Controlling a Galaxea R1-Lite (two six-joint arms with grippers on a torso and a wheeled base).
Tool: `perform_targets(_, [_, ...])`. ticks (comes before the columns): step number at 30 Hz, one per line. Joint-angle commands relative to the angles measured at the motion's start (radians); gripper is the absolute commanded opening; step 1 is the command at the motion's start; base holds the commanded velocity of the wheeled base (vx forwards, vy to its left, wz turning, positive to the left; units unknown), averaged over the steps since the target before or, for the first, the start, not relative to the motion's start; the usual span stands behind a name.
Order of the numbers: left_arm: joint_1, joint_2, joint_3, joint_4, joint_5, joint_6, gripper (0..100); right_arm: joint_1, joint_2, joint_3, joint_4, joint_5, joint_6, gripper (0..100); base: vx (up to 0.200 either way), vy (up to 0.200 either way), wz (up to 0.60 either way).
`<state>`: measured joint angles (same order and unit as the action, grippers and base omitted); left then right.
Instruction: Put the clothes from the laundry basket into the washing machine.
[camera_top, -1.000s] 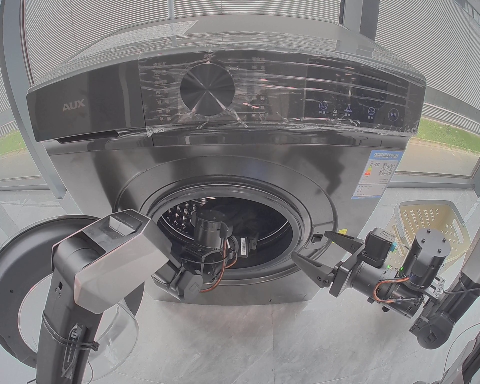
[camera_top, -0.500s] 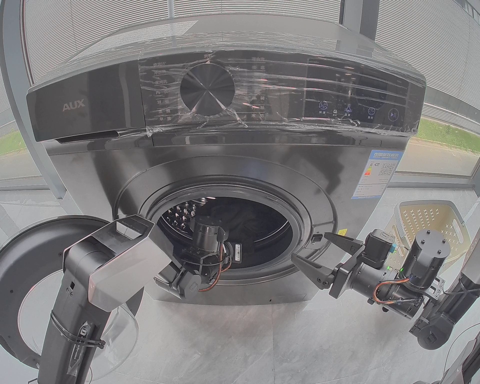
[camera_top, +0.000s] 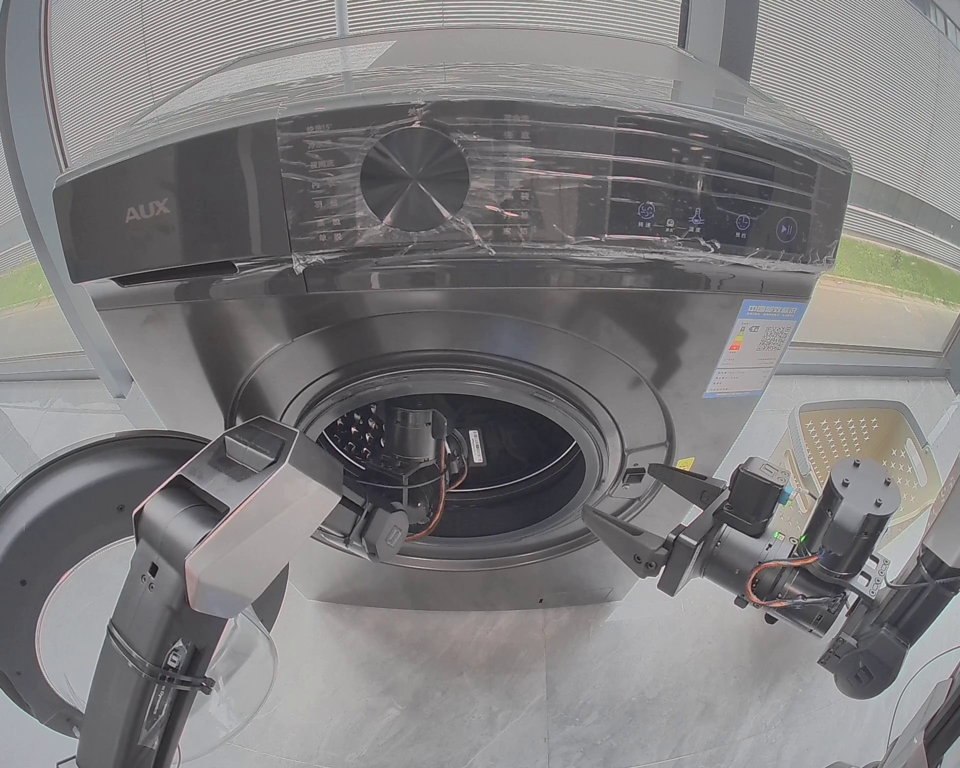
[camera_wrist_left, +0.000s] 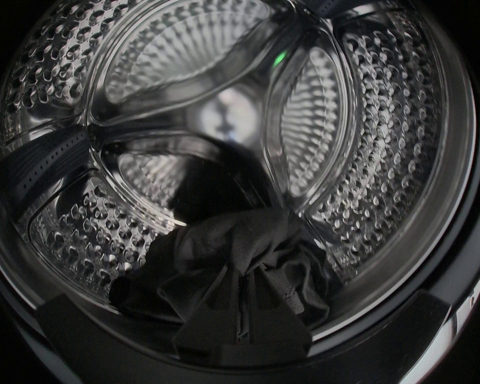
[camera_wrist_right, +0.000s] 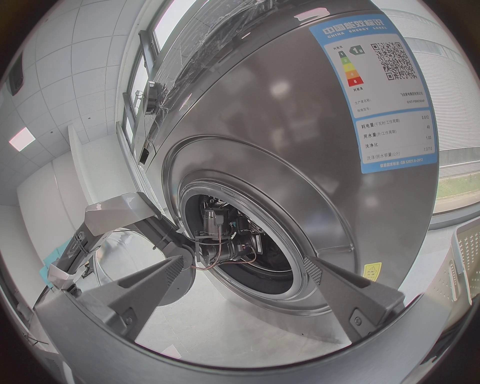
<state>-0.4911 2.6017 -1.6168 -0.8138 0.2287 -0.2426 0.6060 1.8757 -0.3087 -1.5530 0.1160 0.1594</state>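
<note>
Inside drum (camera_wrist_left: 395, 125), dark garment (camera_wrist_left: 235, 240) masks left jaws (grip unreadable); right jaws wide, empty.

On the dark grey steel washing machine (camera_top: 200, 340), a pale brand logo (camera_top: 147, 211) sits at 10 o'clock of the porthole. Small print (camera_top: 322, 180) rings the dial, too fine to read. A blue-and-white energy label (camera_top: 755, 347) with a QR code is at 2 o'clock and a yellow warning sticker (camera_top: 685, 463) at 3 o'clock.

The dark grey washing machine (camera_top: 200, 350) has a smooth, glossy metal front, and crinkled clear plastic film (camera_top: 560, 190) wraps its upper panel. Its steel drum (camera_wrist_left: 390, 125) is shiny and dimpled. The black garment (camera_wrist_left: 235, 240) is matt cloth. At centre right, the cream laundry basket (camera_top: 870, 430) is perforated plastic.
</note>
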Motion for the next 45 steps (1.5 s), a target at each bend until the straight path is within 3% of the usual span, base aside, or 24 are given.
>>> perform_targets(1, [0.014,0.049,-0.068,0.002,0.012,-0.007,0,0.003,0.0,-0.001,-0.01,0.001,0.0,100,0.0,0.0,0.0])
perform_targets(12, [0.009,0.051,-0.071,0.007,0.014,-0.011,0,-0.003,-0.003,-0.001,-0.01,0.001,0.0,100,0.0,0.0,0.0])
perform_targets(13, [0.009,0.051,-0.069,0.007,0.014,-0.011,100,-0.003,-0.003,-0.001,-0.01,0.001,0.0,100,0.0,0.0,0.0])
perform_targets(18, [0.002,0.034,-0.041,-0.002,0.014,-0.012,100,-0.005,-0.003,0.0,-0.01,0.002,0.0,100,0.0,0.0,0.0])
perform_targets(20, [-0.009,-0.046,0.055,0.012,0.014,-0.009,100,-0.005,-0.001,0.002,-0.01,0.002,0.003,100,0.0,0.0,0.0])
perform_targets(21, [-0.053,-0.161,0.233,0.021,0.012,-0.011,100,-0.005,-0.003,0.0,-0.009,0.002,0.005,100,0.0,0.0,0.0])
perform_targets(24, [-0.09,-0.259,0.399,0.015,-0.003,-0.007,100,-0.005,-0.004,0.003,-0.01,0.002,0.006,100,0.0,0.0,0.0])
perform_targets(29, [-0.187,-0.468,0.703,0.004,-0.069,-0.015,100,-0.008,-0.01,0.019,-0.009,0.001,0.009,100,0.0,0.0,0.0])
perform_targets(32, [-0.241,-0.568,0.865,-0.065,-0.078,-0.041,100,-0.005,-0.01,0.028,-0.009,0.001,0.008,100,0.0,0.0,0.0])
perform_targets(35, [-0.276,-0.65,0.994,-0.119,-0.091,-0.046,100,0.001,-0.021,0.051,-0.009,-0.001,0.005,100,0.0,0.0,0.0])
perform_targets(38, [-0.285,-0.68,1.026,-0.127,-0.092,-0.046,100,0.003,-0.029,0.06,-0.009,-0.001,0.003,100,0.0,0.0,0.0])
perform_targets(40, [-0.316,-0.839,1.152,-0.131,-0.092,-0.063,100,0.005,-0.04,0.103,-0.009,-0.001,0.008,100,0.0,0.0,0.0])
perform_targets(43, [-0.322,-0.904,1.186,-0.133,-0.075,-0.075,100,0.003,-0.041,0.134,-0.01,-0.001,0.005,100,0.0,0.0,0.0])
perform_targets(45, [-0.316,-1.022,1.246,-0.133,-0.068,-0.109,100,-0.009,-0.081,0.194,-0.009,-0.006,0.0,100,0.0,0.0,0.0])
